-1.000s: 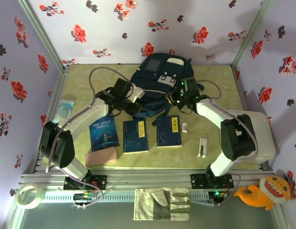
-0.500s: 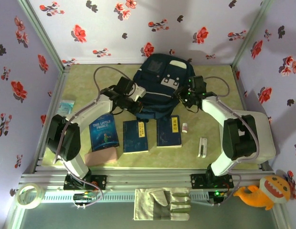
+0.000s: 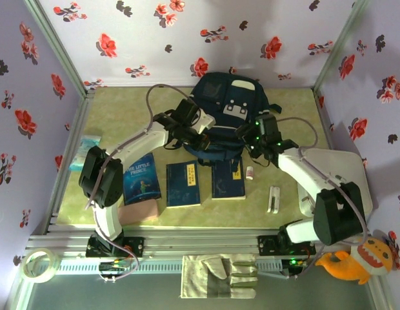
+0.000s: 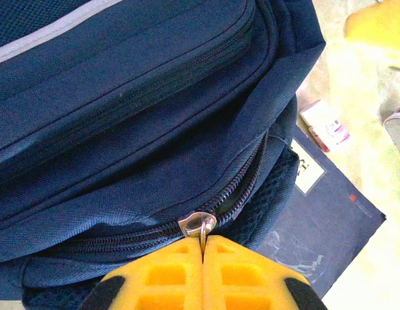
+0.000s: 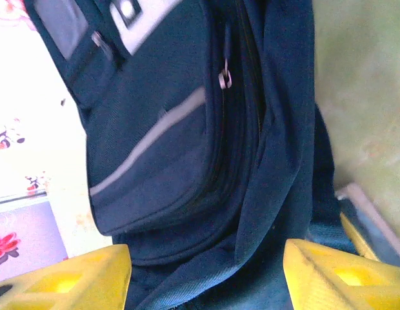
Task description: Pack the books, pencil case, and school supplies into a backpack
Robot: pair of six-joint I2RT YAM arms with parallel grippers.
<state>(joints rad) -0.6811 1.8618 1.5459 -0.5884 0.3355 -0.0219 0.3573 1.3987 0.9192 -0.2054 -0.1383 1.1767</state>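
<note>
right navy book (image 3: 227, 182): top edge and label partly hidden by the backpack (image 3: 229, 106) hem and strap. pencil case (image 3: 137, 213): upper edge tucked under the little prince book (image 3: 140, 179). since a second ago both wrists have swung right, and the right jaws have gone from closed to spread wide. backpack fabric lies between them, contact unclear. left gripper (image 4: 203, 250) pinched tight on the zipper pull (image 4: 199, 225). backpack lies at far middle of the table.
</note>
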